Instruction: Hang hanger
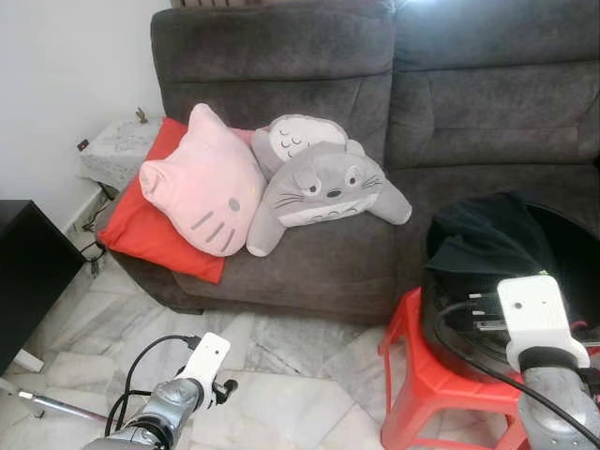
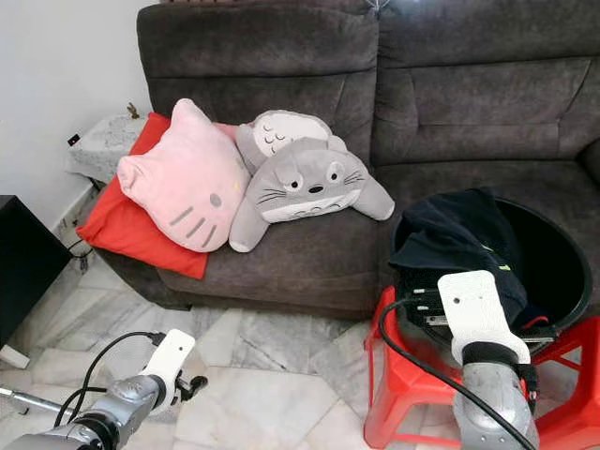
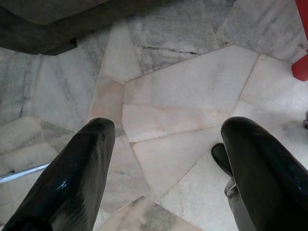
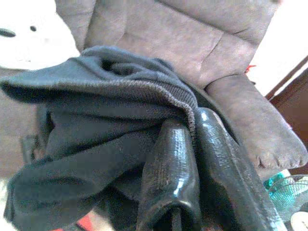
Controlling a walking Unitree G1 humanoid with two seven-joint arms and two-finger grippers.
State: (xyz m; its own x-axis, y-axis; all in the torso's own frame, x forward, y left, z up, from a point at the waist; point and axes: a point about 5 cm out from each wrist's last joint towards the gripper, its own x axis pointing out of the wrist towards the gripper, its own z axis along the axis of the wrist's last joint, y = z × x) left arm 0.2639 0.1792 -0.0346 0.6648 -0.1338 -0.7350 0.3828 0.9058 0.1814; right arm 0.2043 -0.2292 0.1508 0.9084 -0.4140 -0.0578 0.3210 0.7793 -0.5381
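A black round basket (image 2: 565, 251) rests on a red plastic stool (image 1: 419, 373) in front of the sofa. A dark knitted garment (image 2: 457, 228) is heaped in it and spills over the left rim. My right arm (image 1: 532, 321) reaches into the basket. In the right wrist view, my right gripper (image 4: 192, 126) has its fingers (image 4: 172, 159) pressed together on the ribbed hem of the garment (image 4: 96, 91). My left gripper (image 3: 166, 132) hangs open over the marble floor with nothing between its fingers; its arm (image 1: 202, 364) is low on the left.
A grey sofa (image 1: 469, 112) carries a pink cat cushion (image 1: 206, 183), a grey plush (image 1: 323, 187) and a red cushion (image 1: 141, 230). A black cabinet (image 1: 28, 272) stands at the left, and a metal rod (image 1: 56, 405) and cables lie on the floor.
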